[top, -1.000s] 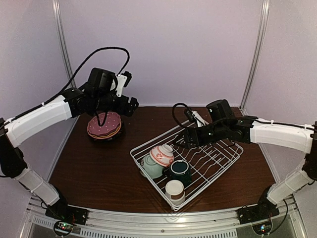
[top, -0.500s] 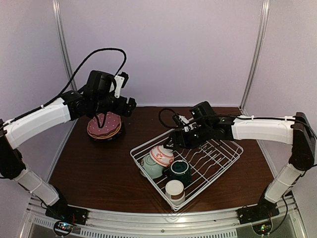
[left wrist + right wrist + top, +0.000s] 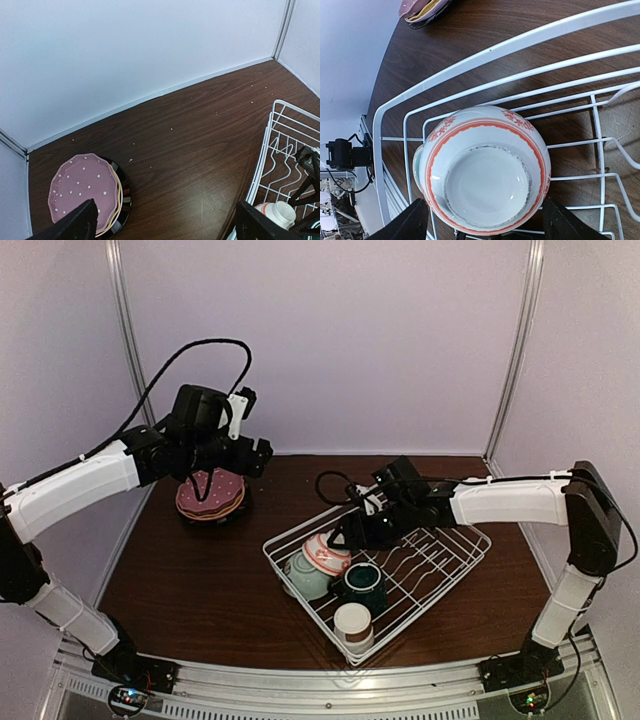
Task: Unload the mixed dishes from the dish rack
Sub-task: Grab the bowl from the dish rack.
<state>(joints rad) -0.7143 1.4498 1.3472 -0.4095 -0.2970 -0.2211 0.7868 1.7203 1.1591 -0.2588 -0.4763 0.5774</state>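
The white wire dish rack [image 3: 440, 560] sits right of centre. At its near-left end lie the red-and-white patterned bowl [image 3: 327, 552] upside down, the pale green bowl [image 3: 300, 578], the dark green mug [image 3: 363, 586] and the white-and-brown cup [image 3: 352, 625]. My right gripper [image 3: 345, 533] is open just behind the patterned bowl [image 3: 485, 175], with one jaw on each side of it and not touching; rack wires [image 3: 495, 47] run under the bowl. My left gripper [image 3: 258, 455] is open and empty above the pink and yellow plates [image 3: 210, 492], which are stacked on the table [image 3: 82, 192]. No black utensil shows.
The plates rest on a dark, shiny dish [image 3: 125, 197]. The rack's corner [image 3: 280, 140] reaches into the left wrist view. Bare brown table [image 3: 190, 580] lies between the plates and the rack. The pale walls stand close at the back and sides.
My right arm has reached left along the rack, bringing its open jaws up to the patterned bowl. My left arm has barely shifted above the plates.
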